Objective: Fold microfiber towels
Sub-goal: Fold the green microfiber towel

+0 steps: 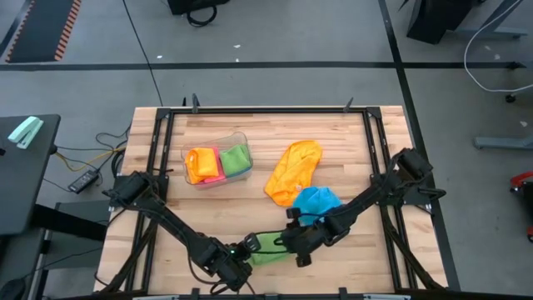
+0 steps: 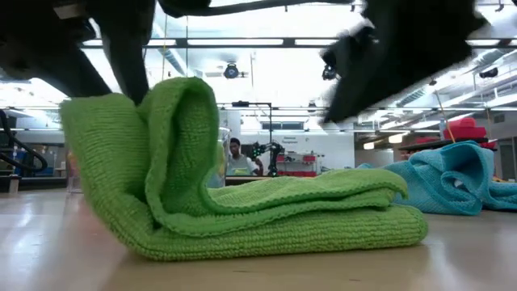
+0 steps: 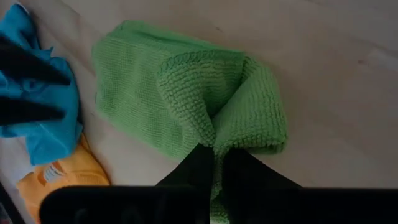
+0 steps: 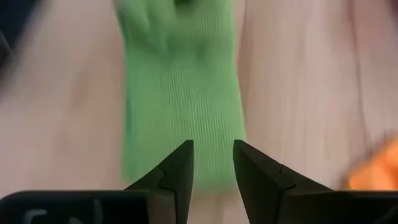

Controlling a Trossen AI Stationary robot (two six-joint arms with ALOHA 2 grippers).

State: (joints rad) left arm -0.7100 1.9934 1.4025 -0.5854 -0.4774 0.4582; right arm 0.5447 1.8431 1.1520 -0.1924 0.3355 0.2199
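Note:
A green microfiber towel lies folded over on the table near its front edge; its left end stands raised while the rest lies flat. My left gripper is shut on that raised end. My right gripper hovers open just above the towel's right part, with nothing between its fingers. A sky blue towel and an orange towel lie crumpled behind it. My left gripper pinches the green towel's raised left end between its two fingers, where the cloth bunches in several layers. The fingers slant down from the table's near left side. The pinched end stands lifted, and the towel's remaining length rests flat on the table.
A clear plastic tub at the back left holds folded orange, pink and green towels. Black frame rails run around the wooden tabletop. Bare wood lies to the right of the blue towel and between the tub and the green towel.

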